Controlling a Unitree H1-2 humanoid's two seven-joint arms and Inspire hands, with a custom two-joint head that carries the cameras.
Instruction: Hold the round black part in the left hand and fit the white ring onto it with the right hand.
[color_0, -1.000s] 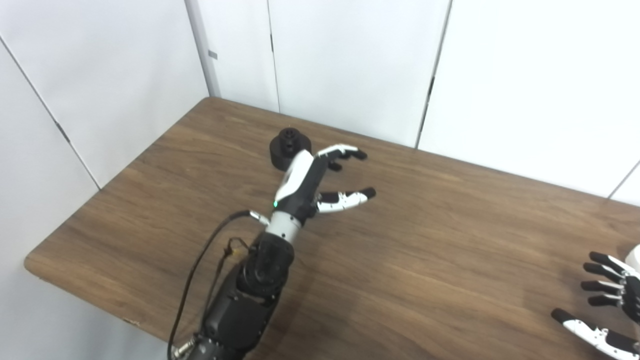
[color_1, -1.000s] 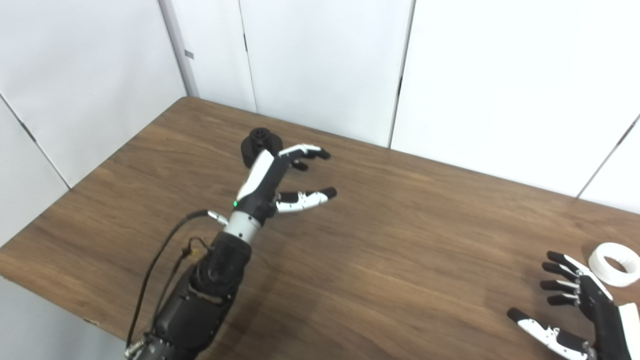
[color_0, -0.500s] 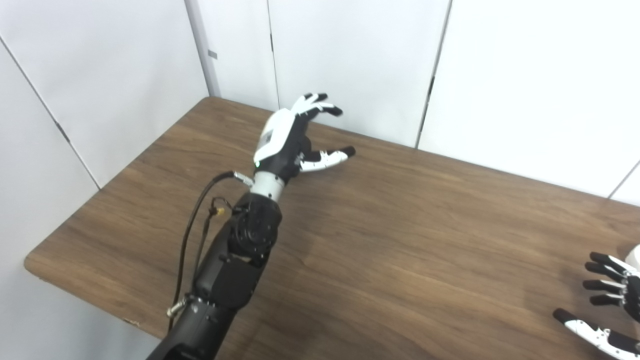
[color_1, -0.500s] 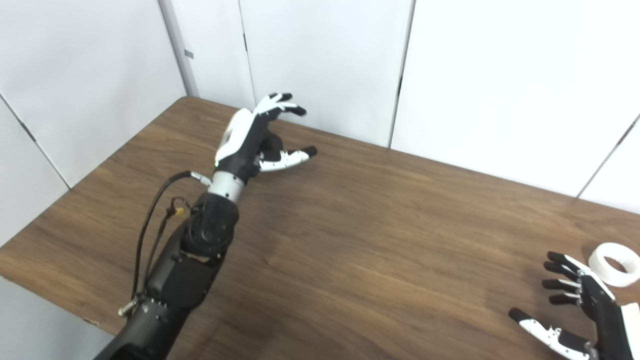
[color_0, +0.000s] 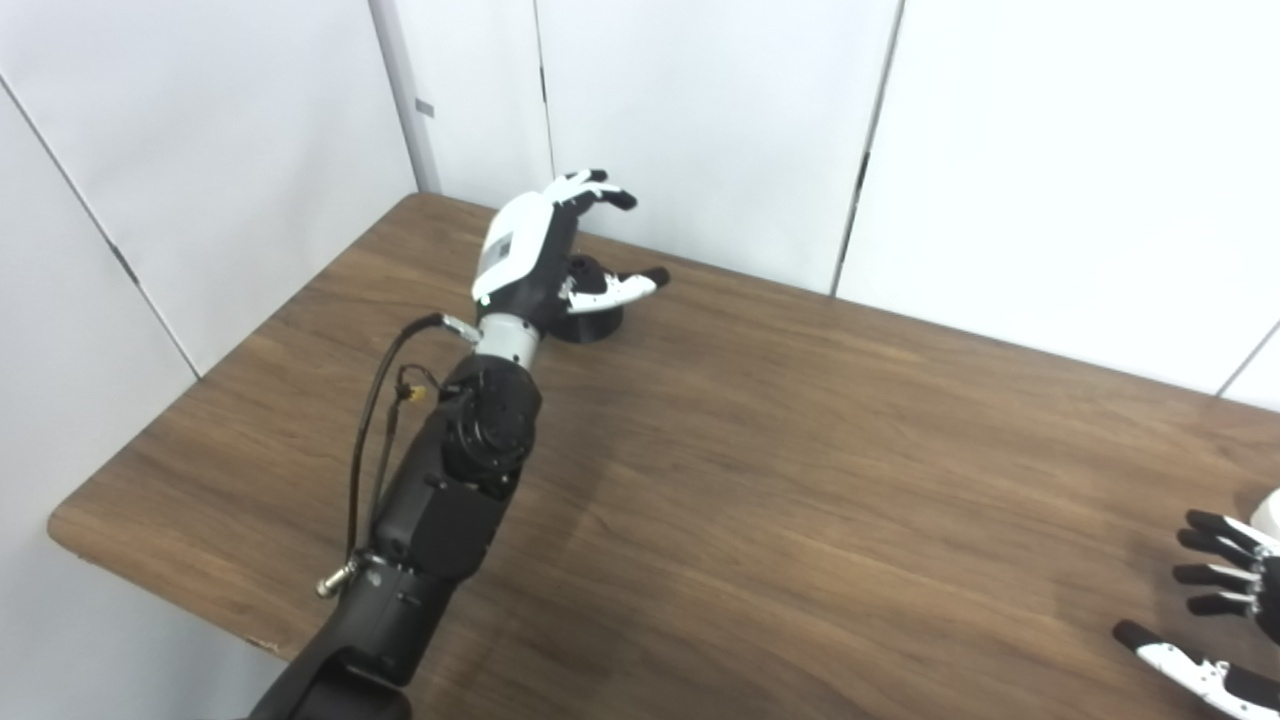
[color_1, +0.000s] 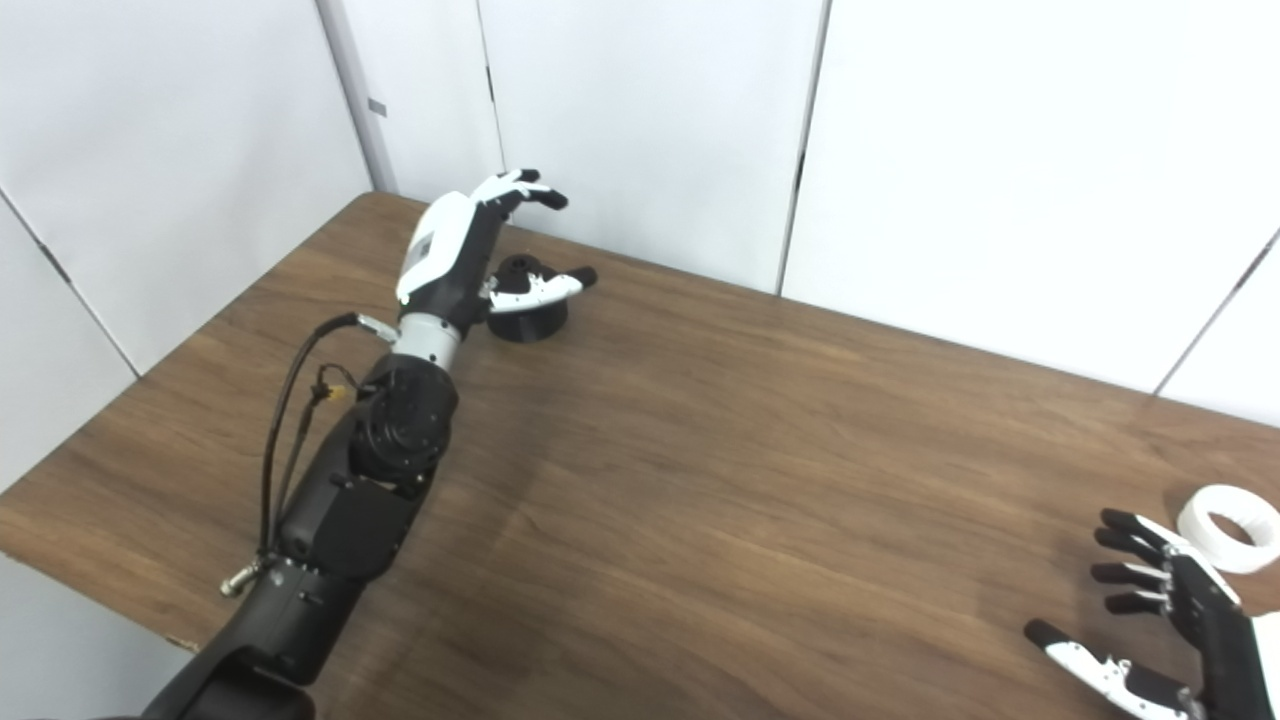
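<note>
The round black plastic part with a raised central hub stands on the far left corner of the brown wood-grain worktop, close to the white wall panels. The left hand is now well above it: its fingers arch over the far side and its thumb crosses the near side, all spread apart and, as far as can be seen, not yet pressing on the part. One second earlier this hand lay nearer the robot, to the right of the part; it has since swung outward and to the left, so that the part sits below its open span. By this reading the reach is not finished and lowering the hand to the part is the step due. The white plastic ring lies flat near the worktop's right edge, well apart from the black part. The right hand hovers just beside the ring, fingers apart and empty, almost unmoved over the second; fitting has not begun.
</note>
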